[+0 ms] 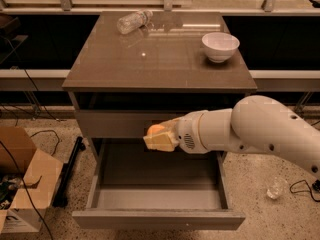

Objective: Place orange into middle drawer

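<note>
Camera view.
A: Where was the gripper (159,139) relative to the middle drawer (159,218)?
B: Above its open floor, toward the back, just in front of the closed drawer front (115,124) that sat above it. The white arm (260,129) reached in from the drawer's right side.
A: And its fingers (161,143)?
B: Clamped on the orange (155,129). The fruit showed at the top of the pale yellow fingers, held in the air over the drawer and not touching its floor.
A: The drawer itself?
B: Pulled out toward the camera, its flat grey floor in view.
A: What else stood around it?
B: Above the drawer, on the cabinet top (150,64), a white bowl (220,45) stood upright at the back right. A clear plastic bottle (134,21) lay on its side at the back left. Left of the drawer, on the room floor, stood a cardboard box (22,179). Right of it lay a small clear object (274,189).
</note>
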Tool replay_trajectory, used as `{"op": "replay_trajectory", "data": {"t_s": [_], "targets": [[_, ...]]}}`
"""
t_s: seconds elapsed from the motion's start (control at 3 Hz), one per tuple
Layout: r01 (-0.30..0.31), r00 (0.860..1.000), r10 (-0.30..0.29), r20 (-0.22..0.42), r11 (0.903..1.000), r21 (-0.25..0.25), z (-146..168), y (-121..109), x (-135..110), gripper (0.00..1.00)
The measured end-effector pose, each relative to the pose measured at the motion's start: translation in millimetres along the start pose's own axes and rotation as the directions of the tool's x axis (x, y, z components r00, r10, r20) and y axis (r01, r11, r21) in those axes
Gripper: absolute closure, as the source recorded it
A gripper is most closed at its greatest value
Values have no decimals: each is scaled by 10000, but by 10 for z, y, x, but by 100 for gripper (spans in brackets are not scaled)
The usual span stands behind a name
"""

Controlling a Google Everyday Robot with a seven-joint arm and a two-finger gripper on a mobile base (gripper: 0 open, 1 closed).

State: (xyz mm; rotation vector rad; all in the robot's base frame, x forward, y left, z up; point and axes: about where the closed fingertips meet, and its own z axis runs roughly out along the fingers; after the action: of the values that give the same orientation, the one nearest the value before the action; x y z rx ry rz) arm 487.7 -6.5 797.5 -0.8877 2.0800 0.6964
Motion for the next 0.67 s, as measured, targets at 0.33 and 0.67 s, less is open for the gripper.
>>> {"op": "replay_trajectory", "data": {"t_s": [0.33, 0.67], "targets": [[-402, 9992, 403, -48, 9990, 209, 145, -34, 166, 100], [-1127, 9936, 1124, 140, 9935, 189, 525, -114, 517, 100]]}}
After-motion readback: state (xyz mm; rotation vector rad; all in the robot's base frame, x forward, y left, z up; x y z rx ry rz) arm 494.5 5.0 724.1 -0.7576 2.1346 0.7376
